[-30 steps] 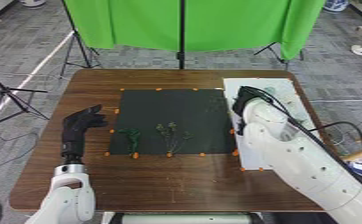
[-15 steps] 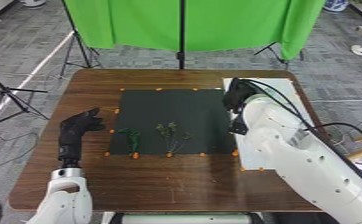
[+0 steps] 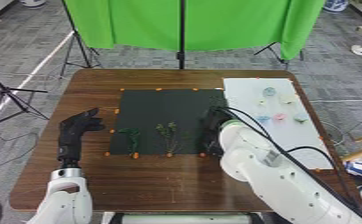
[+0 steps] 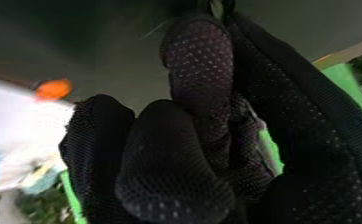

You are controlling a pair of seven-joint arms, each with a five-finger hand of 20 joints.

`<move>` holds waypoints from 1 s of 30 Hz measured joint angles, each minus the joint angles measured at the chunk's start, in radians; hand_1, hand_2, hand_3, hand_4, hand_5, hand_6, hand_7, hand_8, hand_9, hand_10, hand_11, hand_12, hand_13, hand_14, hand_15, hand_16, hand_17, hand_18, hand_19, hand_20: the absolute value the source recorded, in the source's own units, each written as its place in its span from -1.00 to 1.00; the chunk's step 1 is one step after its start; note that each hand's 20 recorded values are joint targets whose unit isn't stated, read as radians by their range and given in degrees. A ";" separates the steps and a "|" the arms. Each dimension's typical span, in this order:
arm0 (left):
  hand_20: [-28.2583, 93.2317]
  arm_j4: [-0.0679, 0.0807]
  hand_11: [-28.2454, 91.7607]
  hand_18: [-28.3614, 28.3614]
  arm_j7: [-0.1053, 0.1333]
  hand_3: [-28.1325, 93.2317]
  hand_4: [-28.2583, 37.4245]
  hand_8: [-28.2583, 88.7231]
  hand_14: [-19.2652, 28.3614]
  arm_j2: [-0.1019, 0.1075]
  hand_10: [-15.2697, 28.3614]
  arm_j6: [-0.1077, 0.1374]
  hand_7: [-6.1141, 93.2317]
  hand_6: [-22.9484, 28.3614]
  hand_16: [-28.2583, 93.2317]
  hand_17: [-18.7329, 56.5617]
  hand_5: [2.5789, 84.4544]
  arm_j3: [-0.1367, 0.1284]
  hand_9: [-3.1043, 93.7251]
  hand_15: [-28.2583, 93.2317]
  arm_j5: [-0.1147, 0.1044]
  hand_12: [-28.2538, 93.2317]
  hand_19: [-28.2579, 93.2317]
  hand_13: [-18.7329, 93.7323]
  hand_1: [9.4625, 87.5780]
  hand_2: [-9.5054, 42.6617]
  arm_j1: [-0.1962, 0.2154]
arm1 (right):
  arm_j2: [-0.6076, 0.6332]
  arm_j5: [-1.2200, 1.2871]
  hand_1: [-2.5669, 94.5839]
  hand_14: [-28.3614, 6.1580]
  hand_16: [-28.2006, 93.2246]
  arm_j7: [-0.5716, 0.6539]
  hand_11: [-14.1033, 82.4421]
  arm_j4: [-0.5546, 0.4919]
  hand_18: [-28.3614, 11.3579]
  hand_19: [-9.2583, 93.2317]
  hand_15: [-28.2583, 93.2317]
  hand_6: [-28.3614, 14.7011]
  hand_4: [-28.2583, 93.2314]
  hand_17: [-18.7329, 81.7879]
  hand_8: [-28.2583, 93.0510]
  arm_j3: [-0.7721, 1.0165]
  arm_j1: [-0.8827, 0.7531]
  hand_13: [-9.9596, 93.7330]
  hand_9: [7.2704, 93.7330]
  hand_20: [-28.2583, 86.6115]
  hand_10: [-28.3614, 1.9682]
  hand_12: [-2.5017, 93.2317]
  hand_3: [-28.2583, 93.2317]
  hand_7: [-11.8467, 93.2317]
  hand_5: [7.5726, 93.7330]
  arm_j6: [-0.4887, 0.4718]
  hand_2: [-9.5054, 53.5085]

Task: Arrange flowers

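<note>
The right hand (image 3: 215, 131) is low over the right part of the dark mat (image 3: 155, 110). In the right wrist view, the right hand (image 4: 195, 80) has fingers and thumb drawn together, pinching a thin green stem (image 4: 217, 8) at their tips; the rest of the stem is hidden. A dark green stem piece (image 3: 131, 139) and a leafy sprig (image 3: 169, 134) lie on the mat's near half. On the white board (image 3: 248, 90) are a blue flower (image 3: 268, 92), a pale yellow one (image 3: 288, 98), a pink one (image 3: 280, 117) and several others. The left hand (image 3: 73, 131) rests open left of the mat.
Orange markers (image 3: 136, 155) line the mat and board. The brown table (image 3: 142, 185) extends around them, and black cables run along the right arm. Beyond the far edge stand a green curtain (image 3: 142, 25) and dark tripods.
My right hand has moved left from the white board onto the mat's right part, uncovering the flowers on the board. The left hand shifted slightly early on, then stayed still.
</note>
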 measured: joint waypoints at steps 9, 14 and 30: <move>-0.18 0.000 -0.15 0.84 0.000 0.43 -0.76 -0.60 0.69 0.001 0.49 0.003 -0.72 0.22 -0.58 -0.02 0.47 0.001 0.39 0.12 0.000 -0.30 0.47 0.41 -0.51 -0.52 0.000 | -0.028 -0.002 0.14 0.64 -0.21 -0.024 0.31 0.000 -0.14 1.00 0.66 0.11 -0.35 0.89 -0.11 -0.008 0.012 1.00 0.98 0.43 0.17 -0.38 0.44 -0.13 0.71 0.002 -1.00; -0.18 0.000 -0.15 0.84 -0.002 0.43 -0.76 -0.60 0.70 0.001 0.49 0.002 -0.72 0.22 -0.58 -0.02 0.47 0.001 0.39 0.12 0.000 -0.30 0.47 0.41 -0.51 -0.52 0.000 | -0.018 -0.007 0.14 0.64 -0.21 -0.027 0.31 -0.003 -0.14 1.00 0.65 0.11 -0.35 0.89 -0.11 -0.001 0.000 1.00 0.98 0.43 0.17 -0.38 0.44 -0.13 0.71 0.003 -1.00; -0.18 0.000 -0.15 0.84 -0.003 0.44 -0.75 -0.60 0.69 0.002 0.49 -0.003 -0.72 0.22 -0.58 -0.02 0.47 0.002 0.38 0.12 0.001 -0.30 0.47 0.40 -0.52 -0.55 0.000 | 0.004 -0.018 0.11 0.62 -0.19 -0.025 0.30 -0.009 -0.13 1.00 0.62 0.13 -0.42 0.86 -0.15 0.019 -0.030 1.00 0.95 0.41 0.19 -0.37 0.42 -0.14 0.68 0.006 -1.00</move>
